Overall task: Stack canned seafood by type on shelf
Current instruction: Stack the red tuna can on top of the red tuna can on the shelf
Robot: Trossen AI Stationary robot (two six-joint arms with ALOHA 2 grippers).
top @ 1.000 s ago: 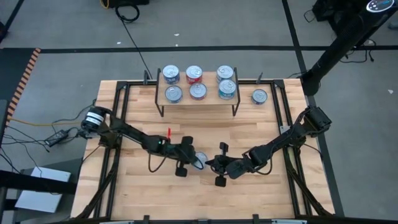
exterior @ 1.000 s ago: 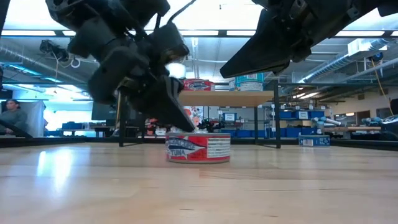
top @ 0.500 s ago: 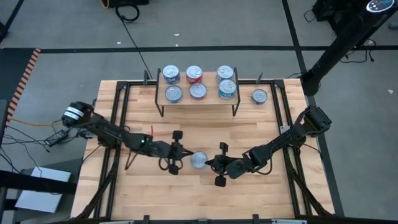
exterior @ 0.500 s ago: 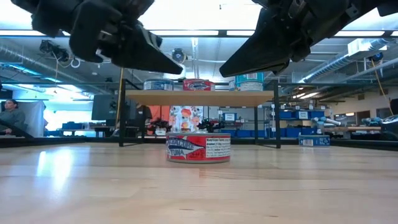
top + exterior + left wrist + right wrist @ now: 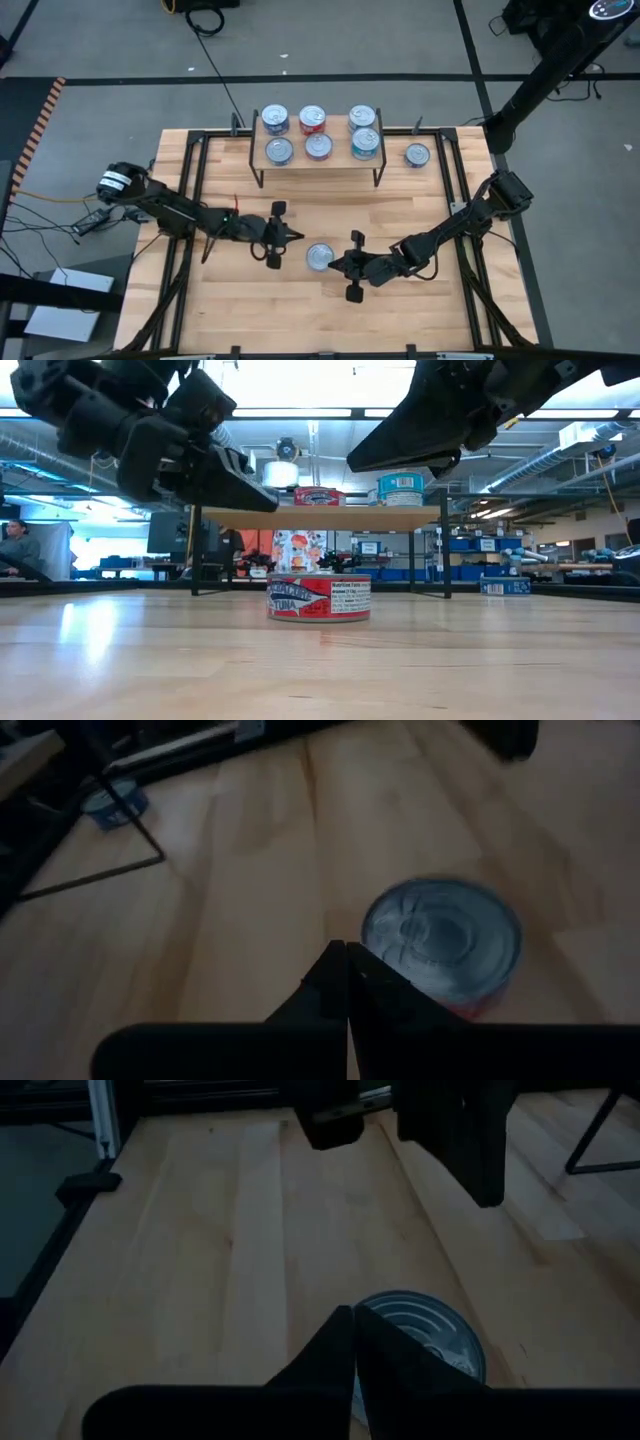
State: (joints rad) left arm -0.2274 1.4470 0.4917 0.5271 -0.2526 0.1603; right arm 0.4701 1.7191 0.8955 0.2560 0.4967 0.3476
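High view: shelf [image 5: 320,161] carries six tins, teal one [image 5: 365,146] stacked | red tuna tin [image 5: 319,257] stands mid-surface, unshelved | blue tin [image 5: 417,155] sits just right of shelf | left gripper [image 5: 293,236] jaws closed, empty, beside tin | right gripper [image 5: 333,264] jaws nearly closed, empty, touching nothing | judged: two tins left.

Two dark jointed arms, blk cables, tapered blk fingers [image 5: 330,982].
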